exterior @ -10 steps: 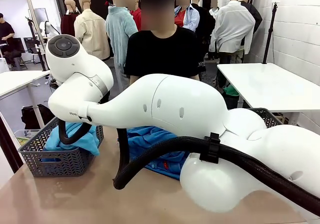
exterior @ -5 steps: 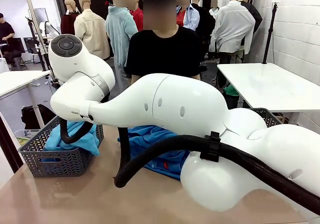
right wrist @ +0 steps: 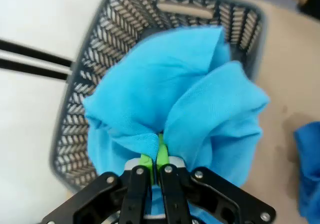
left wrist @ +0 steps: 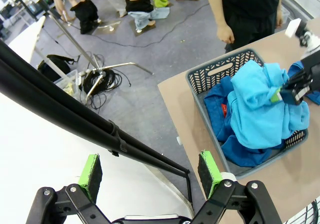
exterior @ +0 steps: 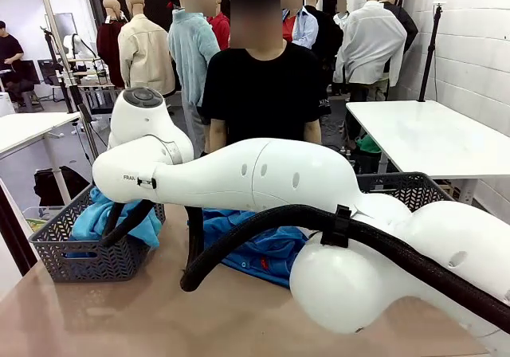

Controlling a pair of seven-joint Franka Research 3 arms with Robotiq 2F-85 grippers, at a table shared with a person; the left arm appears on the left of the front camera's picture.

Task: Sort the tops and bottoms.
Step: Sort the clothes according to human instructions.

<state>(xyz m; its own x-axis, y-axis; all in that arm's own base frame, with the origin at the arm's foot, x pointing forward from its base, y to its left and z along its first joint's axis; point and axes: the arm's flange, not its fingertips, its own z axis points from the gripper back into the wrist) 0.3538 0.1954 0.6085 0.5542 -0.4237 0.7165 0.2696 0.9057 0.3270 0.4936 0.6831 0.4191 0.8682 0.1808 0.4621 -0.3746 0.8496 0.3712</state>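
Right end effector is pinched tight on a bunched turquoise top. The cloth sits straight ahead of it, right over the grey basket at the surface's left edge, so letting go should land it in there, I reckon. It's just a wad, no real long axis. Can't tell if it's already resting on the clothes inside. Left end effector is spread wide and empty, up high off that edge. In the front view the right arm blocks much of the darker blue pile mid-surface.
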